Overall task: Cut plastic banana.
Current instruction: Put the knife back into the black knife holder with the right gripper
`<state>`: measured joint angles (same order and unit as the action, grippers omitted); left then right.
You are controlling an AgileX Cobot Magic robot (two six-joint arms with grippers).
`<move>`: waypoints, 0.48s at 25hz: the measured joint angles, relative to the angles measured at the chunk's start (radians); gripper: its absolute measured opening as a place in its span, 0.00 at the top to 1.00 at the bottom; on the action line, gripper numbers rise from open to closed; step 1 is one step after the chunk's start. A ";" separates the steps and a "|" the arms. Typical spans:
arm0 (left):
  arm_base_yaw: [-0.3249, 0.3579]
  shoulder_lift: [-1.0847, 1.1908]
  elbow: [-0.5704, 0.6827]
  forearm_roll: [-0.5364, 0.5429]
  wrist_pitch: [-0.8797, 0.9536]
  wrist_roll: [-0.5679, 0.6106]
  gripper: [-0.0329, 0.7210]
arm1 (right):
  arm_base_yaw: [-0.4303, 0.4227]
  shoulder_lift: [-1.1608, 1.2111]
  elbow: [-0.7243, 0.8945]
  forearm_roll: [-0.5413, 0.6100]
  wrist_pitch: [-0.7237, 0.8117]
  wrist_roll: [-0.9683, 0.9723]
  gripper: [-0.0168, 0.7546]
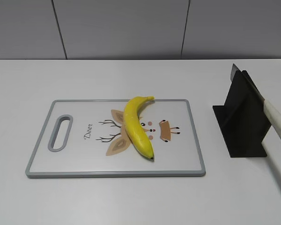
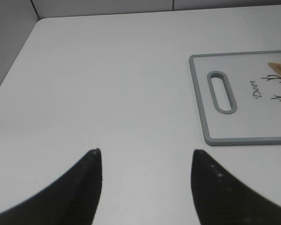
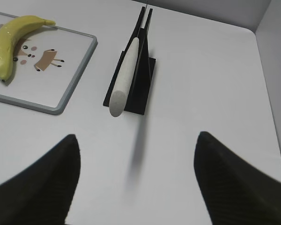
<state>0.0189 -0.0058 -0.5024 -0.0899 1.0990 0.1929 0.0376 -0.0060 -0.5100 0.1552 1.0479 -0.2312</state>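
A yellow plastic banana (image 1: 136,126) lies whole on a white cutting board (image 1: 84,159) with a grey rim and a deer drawing; it also shows in the right wrist view (image 3: 9,44). A knife with a white handle (image 1: 278,123) rests in a black stand (image 1: 241,119) to the right of the board, handle pointing toward me; the right wrist view shows the handle (image 3: 124,77) and the stand (image 3: 143,86). My right gripper (image 3: 136,140) is open and empty, short of the handle. My left gripper (image 2: 146,154) is open and empty over bare table left of the board (image 2: 199,101). Neither gripper shows in the exterior view.
The white table (image 1: 140,201) has a grey panelled wall behind it. The board has a slot handle (image 1: 60,132) at its left end. The table's rounded corners show in both wrist views.
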 joint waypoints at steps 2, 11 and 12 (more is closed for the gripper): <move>0.000 0.000 0.000 0.000 0.000 0.000 0.18 | 0.000 0.000 0.000 0.000 0.000 0.000 0.22; 0.000 0.000 0.000 0.000 0.000 0.000 0.18 | 0.000 0.000 0.000 0.000 0.000 0.000 0.22; 0.000 0.000 0.000 0.000 0.000 0.000 0.18 | 0.000 0.000 0.000 0.000 0.000 0.000 0.22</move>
<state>0.0189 -0.0058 -0.5024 -0.0899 1.0990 0.1929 0.0376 -0.0060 -0.5100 0.1552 1.0479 -0.2312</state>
